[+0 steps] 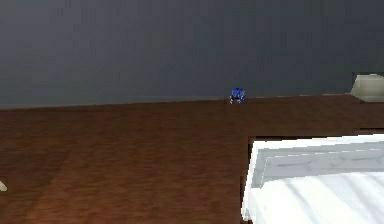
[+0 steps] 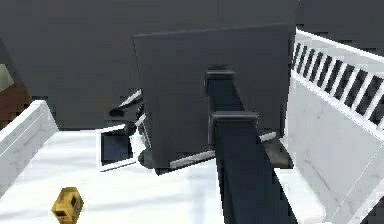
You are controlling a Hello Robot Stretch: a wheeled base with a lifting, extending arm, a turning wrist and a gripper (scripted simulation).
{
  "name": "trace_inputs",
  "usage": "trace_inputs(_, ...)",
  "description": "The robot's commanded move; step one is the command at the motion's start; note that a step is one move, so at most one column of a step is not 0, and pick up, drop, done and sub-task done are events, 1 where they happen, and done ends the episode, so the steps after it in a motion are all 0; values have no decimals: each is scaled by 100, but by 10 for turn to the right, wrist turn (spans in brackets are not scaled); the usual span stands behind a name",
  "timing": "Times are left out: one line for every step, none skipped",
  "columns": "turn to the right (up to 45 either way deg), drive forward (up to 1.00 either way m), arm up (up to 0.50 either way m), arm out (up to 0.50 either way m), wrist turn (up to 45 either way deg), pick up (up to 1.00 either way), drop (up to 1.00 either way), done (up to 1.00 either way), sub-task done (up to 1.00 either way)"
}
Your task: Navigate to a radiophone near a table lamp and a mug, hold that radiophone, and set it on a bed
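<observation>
In the arm side view my arm point(image 2: 238, 150) rises from the bottom edge over a white bed surface point(image 2: 60, 170). Left of its far end is the gripper's dark body point(image 2: 132, 112), with a flat white slab point(image 2: 115, 148) lying just below it. I cannot tell whether the gripper holds anything. A small yellow and black boxy thing point(image 2: 68, 203) lies on the white surface at the lower left. In the forward view a white bed frame point(image 1: 310, 165) fills the lower right corner.
A large dark grey flat panel point(image 2: 200, 70) stands behind the arm. White slatted rails point(image 2: 335, 80) run along the right and a low white rail point(image 2: 25, 140) along the left. Ahead, dark wood floor point(image 1: 120, 150) reaches a grey wall, with a small blue thing point(image 1: 238, 95) at its foot.
</observation>
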Motion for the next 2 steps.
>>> trace_inputs(0,0,0,0,450,0,0,0,0)
trace_inputs(0,0,0,0,450,0,0,0,0)
